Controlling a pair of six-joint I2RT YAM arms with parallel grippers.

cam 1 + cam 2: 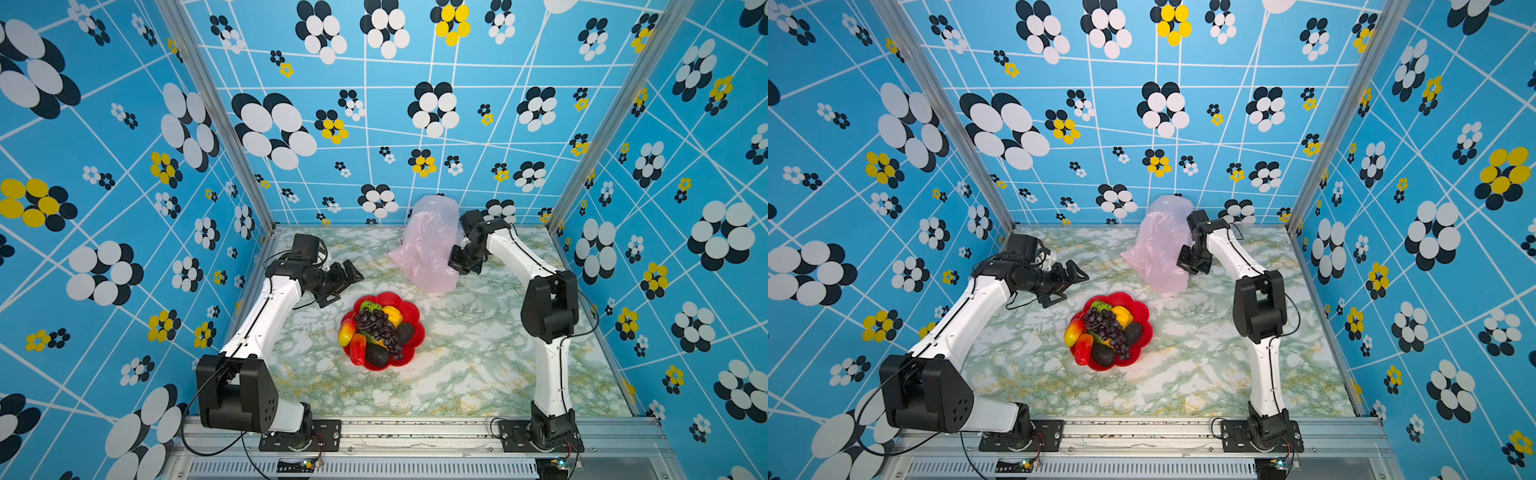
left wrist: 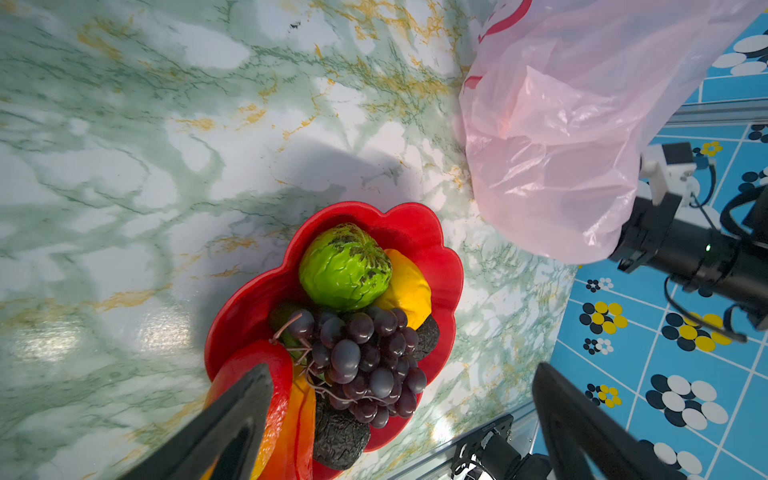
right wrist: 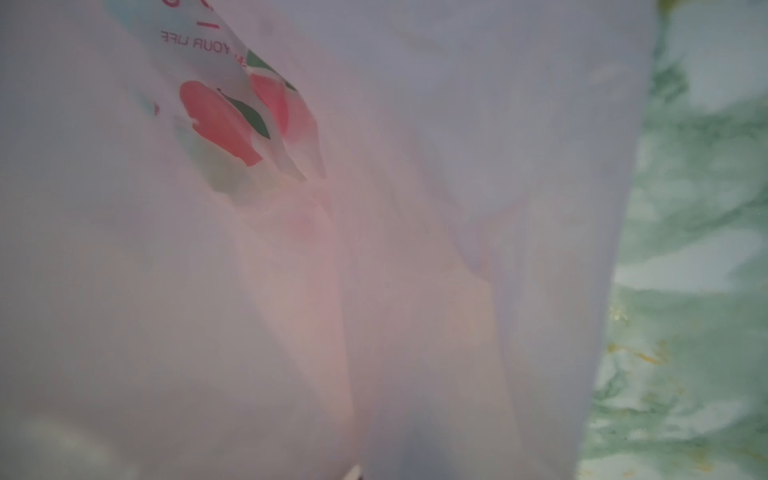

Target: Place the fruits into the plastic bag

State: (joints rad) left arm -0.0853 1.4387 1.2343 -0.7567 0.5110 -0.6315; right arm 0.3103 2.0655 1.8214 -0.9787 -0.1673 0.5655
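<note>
Nothing bagged: fruits [image 1: 378, 328] fill the dish [image 1: 412, 311], right gripper [image 1: 457, 265] pinches the plastic bag [image 1: 428, 249] at one o'clock, left gripper [image 1: 346, 286] gapes empty.

Top views, pair: high at the front, angled down toward the back wall [image 1: 374, 124]; both take in the whole table [image 1: 478, 365], red dish [image 1: 409, 309], plastic bag [image 1: 428, 249]. Left wrist: near, slanting down on dish [image 2: 415, 222] and bag [image 2: 552, 145]. Right wrist: hard against the bag [image 3: 374, 249], strip of table [image 3: 685, 257] beside.
</note>
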